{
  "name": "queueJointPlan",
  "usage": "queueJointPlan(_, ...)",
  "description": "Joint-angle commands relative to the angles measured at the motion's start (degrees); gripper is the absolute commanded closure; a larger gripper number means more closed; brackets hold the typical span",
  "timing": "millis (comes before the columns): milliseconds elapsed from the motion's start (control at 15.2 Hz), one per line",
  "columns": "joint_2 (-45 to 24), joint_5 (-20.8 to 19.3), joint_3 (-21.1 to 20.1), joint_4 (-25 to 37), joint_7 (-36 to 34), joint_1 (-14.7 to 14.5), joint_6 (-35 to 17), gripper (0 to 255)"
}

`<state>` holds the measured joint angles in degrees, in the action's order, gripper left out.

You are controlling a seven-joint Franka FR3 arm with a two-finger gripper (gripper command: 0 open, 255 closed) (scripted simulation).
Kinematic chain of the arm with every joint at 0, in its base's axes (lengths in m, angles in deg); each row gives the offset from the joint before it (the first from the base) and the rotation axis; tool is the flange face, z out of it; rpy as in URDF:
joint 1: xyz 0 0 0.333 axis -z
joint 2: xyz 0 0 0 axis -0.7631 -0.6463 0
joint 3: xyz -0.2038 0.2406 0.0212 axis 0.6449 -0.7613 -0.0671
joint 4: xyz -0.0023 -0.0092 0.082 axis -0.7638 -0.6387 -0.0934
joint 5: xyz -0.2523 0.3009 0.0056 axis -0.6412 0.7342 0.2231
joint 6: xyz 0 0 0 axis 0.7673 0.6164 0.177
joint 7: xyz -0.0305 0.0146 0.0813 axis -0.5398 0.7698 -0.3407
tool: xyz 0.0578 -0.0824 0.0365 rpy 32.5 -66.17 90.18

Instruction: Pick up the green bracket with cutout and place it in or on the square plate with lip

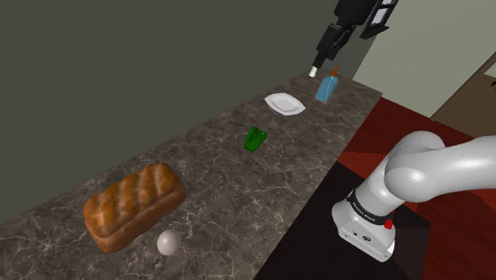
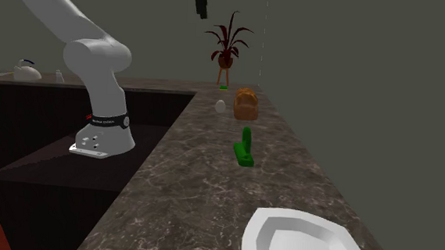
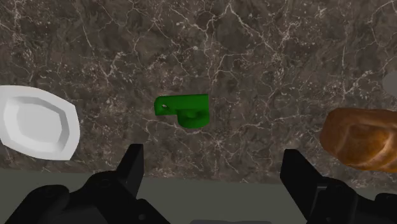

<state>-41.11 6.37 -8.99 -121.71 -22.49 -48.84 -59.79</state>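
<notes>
We see a long bench (image 1: 215, 183) of dark, white-veined stone running along a plain grey-green wall (image 1: 119, 71). Beside the bench the floor (image 1: 373, 131) is deep red-brown, and a paler wall (image 1: 429, 56) rises beyond it. In the second exterior view a potted plant (image 2: 227, 46) with dark red leaves stands near the bench's far end. At that view's left a white kettle (image 2: 26, 72) sits on a dark side counter (image 2: 160, 84).

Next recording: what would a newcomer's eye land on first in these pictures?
The bright green bracket stands out most. It sits alone mid-way along the dark marbled countertop, between the white square plate and a large brown bread loaf. In the wrist view the black gripper looks down on the bracket with its fingers wide apart, well clear of it. A red-leaved potted plant marks the counter's far end in the second exterior view.
</notes>
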Motion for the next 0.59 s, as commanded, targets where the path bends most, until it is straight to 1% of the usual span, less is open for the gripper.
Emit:
queueJointPlan(0,0.00,0.00,0.00,0.00,0.00,0.00,0.00,0)
queueJointPlan(264,-2.70,1.81,-4.14,-4.83,-10.85,2.87,-7.02,0)
queueJointPlan(528,-7.05,3.28,-8.28,-8.20,-21.70,5.77,-14.16,0)
